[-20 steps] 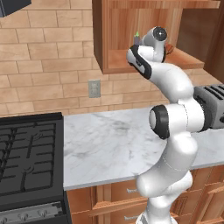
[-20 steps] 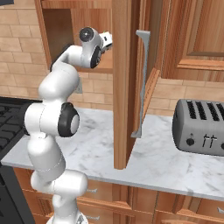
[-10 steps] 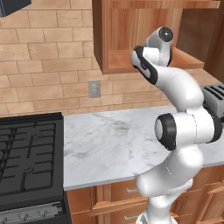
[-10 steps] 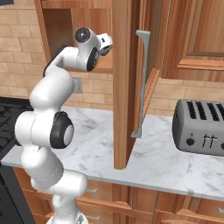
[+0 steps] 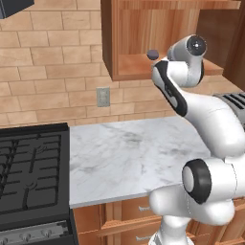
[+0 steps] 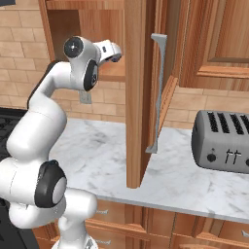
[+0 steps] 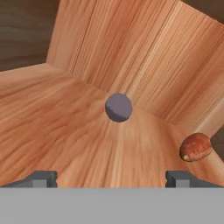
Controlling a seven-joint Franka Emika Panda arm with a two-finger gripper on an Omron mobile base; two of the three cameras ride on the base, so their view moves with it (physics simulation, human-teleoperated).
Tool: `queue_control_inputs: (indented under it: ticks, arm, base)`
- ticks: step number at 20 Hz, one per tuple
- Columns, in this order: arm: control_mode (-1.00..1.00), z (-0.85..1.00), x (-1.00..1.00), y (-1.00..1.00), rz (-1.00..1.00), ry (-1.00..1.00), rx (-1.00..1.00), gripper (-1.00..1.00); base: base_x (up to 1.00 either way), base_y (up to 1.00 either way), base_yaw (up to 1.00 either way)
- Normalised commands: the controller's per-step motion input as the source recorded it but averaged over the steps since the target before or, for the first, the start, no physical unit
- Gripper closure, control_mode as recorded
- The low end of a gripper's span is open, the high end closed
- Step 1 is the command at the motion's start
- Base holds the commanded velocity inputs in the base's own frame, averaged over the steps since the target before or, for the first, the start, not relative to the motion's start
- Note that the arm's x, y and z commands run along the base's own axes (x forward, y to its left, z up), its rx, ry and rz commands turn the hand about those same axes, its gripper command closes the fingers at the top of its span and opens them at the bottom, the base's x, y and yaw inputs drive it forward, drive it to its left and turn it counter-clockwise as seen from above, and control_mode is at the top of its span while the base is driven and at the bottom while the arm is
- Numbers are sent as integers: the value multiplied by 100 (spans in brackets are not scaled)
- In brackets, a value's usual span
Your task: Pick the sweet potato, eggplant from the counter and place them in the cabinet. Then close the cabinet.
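Since a second ago the arm has drawn back from the cabinet (image 5: 162, 43), and the gripper (image 7: 111, 177) now stands with its jaws spread wide, grasping nothing. On the cabinet's shelf, the eggplant (image 7: 118, 107) sits near the back wall, free of the fingers. Off to its right, well apart, the sweet potato (image 7: 196, 147) lies by the shelf's side wall. Below, the cabinet's door (image 6: 138, 92) hangs open over the counter (image 5: 129, 153).

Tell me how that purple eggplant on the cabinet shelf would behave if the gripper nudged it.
The eggplant looks almost ball-round, so a nudge would probably set it rolling across the smooth cabinet shelf. It seems small and likely light. Rolling sideways, it might bump the sweet potato, which lies apart from it by the wall.
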Motion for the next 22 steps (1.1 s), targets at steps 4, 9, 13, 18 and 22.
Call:
queue_control_inputs:
  ticks: [4,9,13,18,22]
  arm:
    - [-100,38,-100,0,-4,5,13,-100]
    - [-100,21,-100,0,-6,14,22,-100]
    - [-100,-3,-100,0,-4,3,19,-100]
    - [-100,-71,-100,0,-1,-5,12,-100]
    - [-100,-98,-100,0,-5,-20,11,-100]
  base:
    - [0,0,0]
    - [0,0,0]
    - [0,0,0]
    - [0,0,0]
    - [0,0,0]
